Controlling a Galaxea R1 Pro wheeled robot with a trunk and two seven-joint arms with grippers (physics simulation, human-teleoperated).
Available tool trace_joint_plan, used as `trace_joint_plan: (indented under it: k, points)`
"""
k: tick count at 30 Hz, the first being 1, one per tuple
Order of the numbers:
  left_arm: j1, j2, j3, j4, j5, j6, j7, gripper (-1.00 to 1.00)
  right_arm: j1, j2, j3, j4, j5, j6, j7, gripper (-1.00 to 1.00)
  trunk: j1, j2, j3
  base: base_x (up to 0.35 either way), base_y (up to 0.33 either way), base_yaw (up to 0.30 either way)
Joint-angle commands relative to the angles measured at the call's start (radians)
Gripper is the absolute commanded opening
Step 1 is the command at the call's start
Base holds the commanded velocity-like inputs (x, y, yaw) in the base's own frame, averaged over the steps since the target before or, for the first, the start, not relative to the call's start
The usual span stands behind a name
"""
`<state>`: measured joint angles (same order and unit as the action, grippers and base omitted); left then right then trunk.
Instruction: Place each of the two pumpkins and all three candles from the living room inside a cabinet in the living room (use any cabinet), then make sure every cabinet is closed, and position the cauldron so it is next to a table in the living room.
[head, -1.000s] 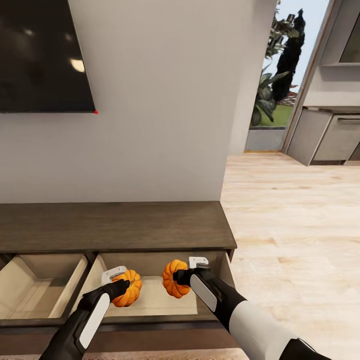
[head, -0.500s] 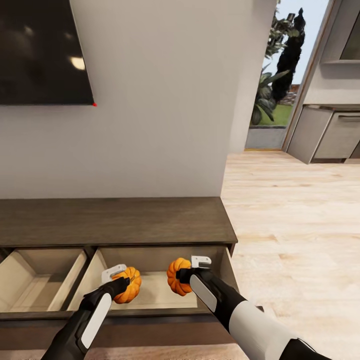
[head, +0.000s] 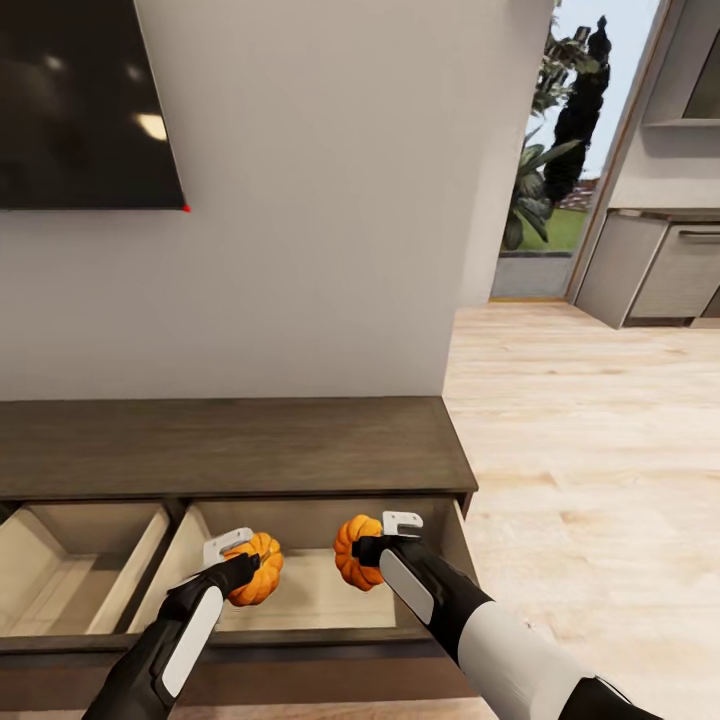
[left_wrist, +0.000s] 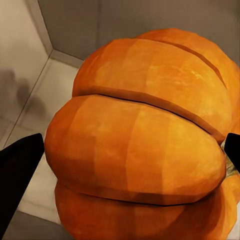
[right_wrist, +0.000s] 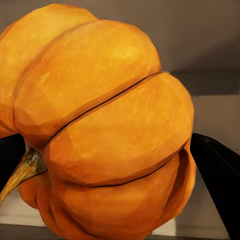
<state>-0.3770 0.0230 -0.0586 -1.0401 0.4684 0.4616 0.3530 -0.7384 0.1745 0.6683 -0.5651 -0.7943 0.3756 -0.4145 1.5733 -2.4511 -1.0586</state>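
left pincer (head: 243, 567) clamped on small bright-orange ribbed pumpkin (head: 254, 570) | right pincer (head: 363, 551) clamped on second orange ribbed pumpkin (head: 354, 551) (stem visible in right wrist view) | both pumpkins held over pale beige interior of open right drawer (head: 300, 600) of long low dark-brown wood cabinet (head: 230, 445) | left drawer (head: 75, 560) also open

Wall-mounted television (head: 85, 100), wooden floor (head: 590, 480)

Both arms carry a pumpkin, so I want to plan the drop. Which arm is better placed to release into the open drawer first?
Either, probably: the left gripper and right gripper each hold a pumpkin over the same open drawer, with no clear edge.
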Motion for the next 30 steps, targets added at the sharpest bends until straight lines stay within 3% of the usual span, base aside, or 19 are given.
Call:
trace_joint_plan:
  k: [1, 14, 20, 30]
  points:
    - [0.000, 0.001, -0.004, -0.002, 0.010, 0.000, 0.011, -1.00, -0.001, 0.000, 0.004, -0.001, -0.006, 0.002, -0.007, -1.00, 0.000, 0.000, -0.001, 0.122, 0.000, 0.000]
    - [0.000, 0.002, -0.004, -0.001, 0.009, 0.000, 0.009, -1.00, -0.001, 0.000, 0.003, 0.001, -0.009, 0.034, -0.015, -1.00, 0.000, 0.000, -0.001, 0.059, 0.000, 0.000]
    - [0.000, 0.002, -0.004, -0.001, 0.010, 0.005, 0.010, -1.00, -0.002, 0.000, 0.001, 0.002, -0.011, 0.060, -0.077, -1.00, 0.023, -0.042, -0.020, 0.001, 0.000, 0.000]
    - [0.000, 0.000, -0.004, -0.001, 0.010, 0.006, 0.012, -1.00, -0.001, 0.000, 0.000, 0.002, -0.011, 0.056, -0.086, -1.00, 0.029, -0.050, -0.042, 0.000, 0.000, 0.000]
